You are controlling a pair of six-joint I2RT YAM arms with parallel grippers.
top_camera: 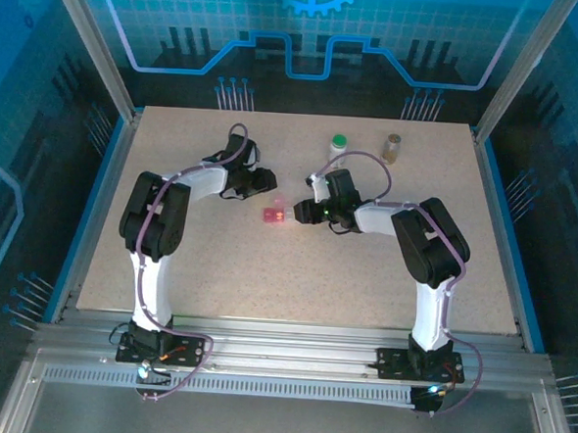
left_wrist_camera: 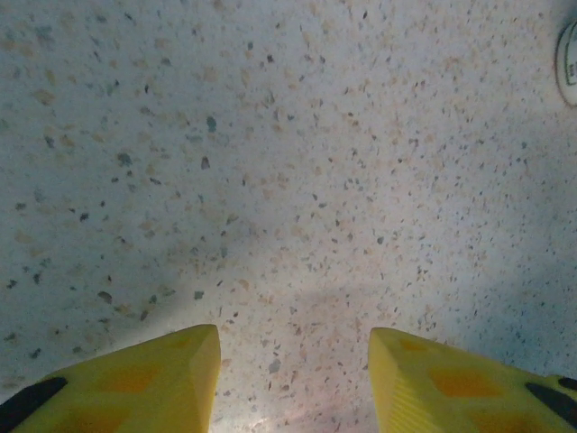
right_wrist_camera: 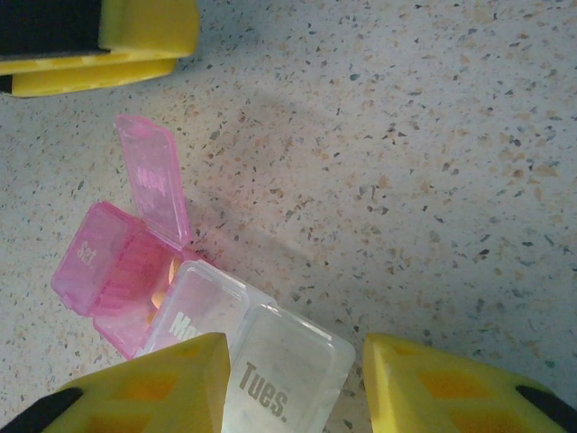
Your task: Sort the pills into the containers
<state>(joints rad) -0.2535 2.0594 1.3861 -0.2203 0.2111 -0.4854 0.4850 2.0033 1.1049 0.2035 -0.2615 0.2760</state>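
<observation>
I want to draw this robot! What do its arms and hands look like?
The left arm and right arm are white with chunky black joints, a purplish cable looping along each. The left hand and right hand have yellow wedge-shaped fingers with black patches.

White-and-black arms [top_camera: 153,287] carry lilac cables [top_camera: 238,133]; fingers [left_wrist_camera: 144,383] are yellow (black inserts).

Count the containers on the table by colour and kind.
White bottle with green cap: 1
Brown vial: 1
Pink-and-clear pill box: 1
Total: 3
</observation>
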